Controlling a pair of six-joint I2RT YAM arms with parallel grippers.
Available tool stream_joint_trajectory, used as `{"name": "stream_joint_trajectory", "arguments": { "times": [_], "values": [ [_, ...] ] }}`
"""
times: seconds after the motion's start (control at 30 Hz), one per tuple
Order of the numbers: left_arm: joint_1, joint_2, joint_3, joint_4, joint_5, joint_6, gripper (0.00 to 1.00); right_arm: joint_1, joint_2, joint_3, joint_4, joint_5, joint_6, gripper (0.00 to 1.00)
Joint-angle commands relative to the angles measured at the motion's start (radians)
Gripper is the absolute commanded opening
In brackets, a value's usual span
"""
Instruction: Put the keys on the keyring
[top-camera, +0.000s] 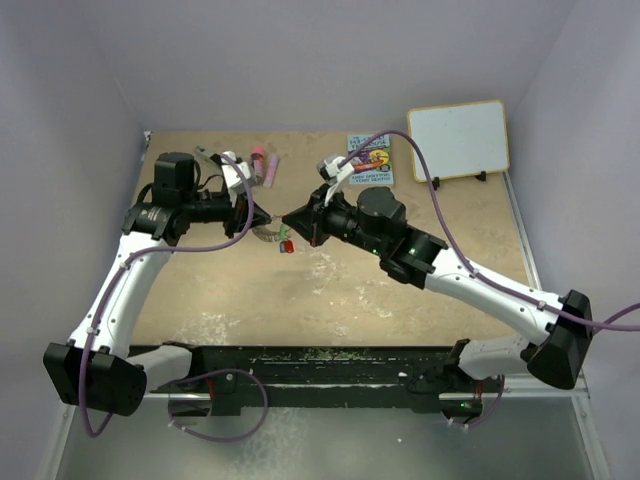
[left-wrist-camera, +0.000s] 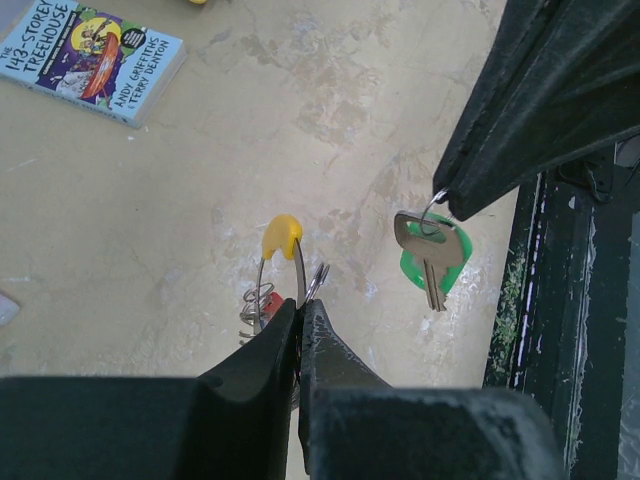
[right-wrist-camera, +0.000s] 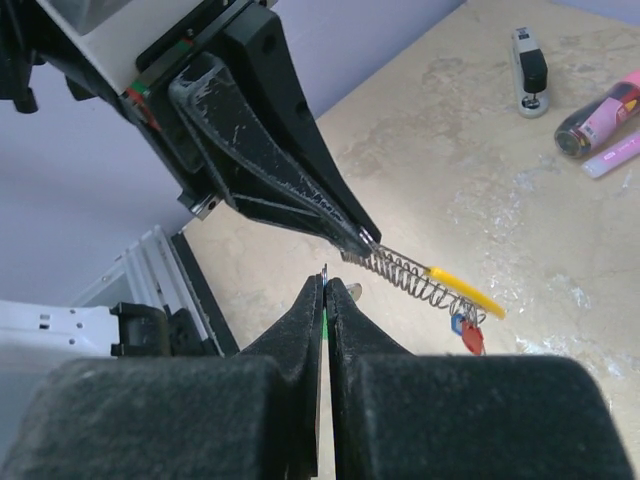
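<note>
You are getting only part of the keyring (left-wrist-camera: 282, 236) in the left wrist view: its lower stretch is hiding behind the clamped fingers of the left gripper (left-wrist-camera: 300, 308), and the red tag (left-wrist-camera: 262, 300) beside it is peeking out too little to show you its key. The book (left-wrist-camera: 88, 50) is running off the top-left edge. In the right wrist view, the right gripper (right-wrist-camera: 326, 292) is covering the green key (right-wrist-camera: 323, 322) almost whole, leaving you a thin green sliver between its pads, and the pink-and-maroon tube (right-wrist-camera: 600, 112) is being cut by the right edge. From above, the tags (top-camera: 287, 246) are showing as coloured specks, too small to tell key from plastic.
</note>
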Motion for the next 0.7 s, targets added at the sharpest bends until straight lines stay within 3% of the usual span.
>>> {"name": "stream_joint_trajectory", "arguments": {
  "times": [0.0,0.67],
  "values": [
    [-0.001,-0.03,0.046,0.014,0.003,0.029,0.04,0.01,0.024,0.066,0.028,0.047,0.011,0.0],
    [-0.007,-0.037,0.056,-0.012,-0.006,0.065,0.04,0.031,0.135,0.154,-0.01,0.076,0.007,0.0]
  ]
}}
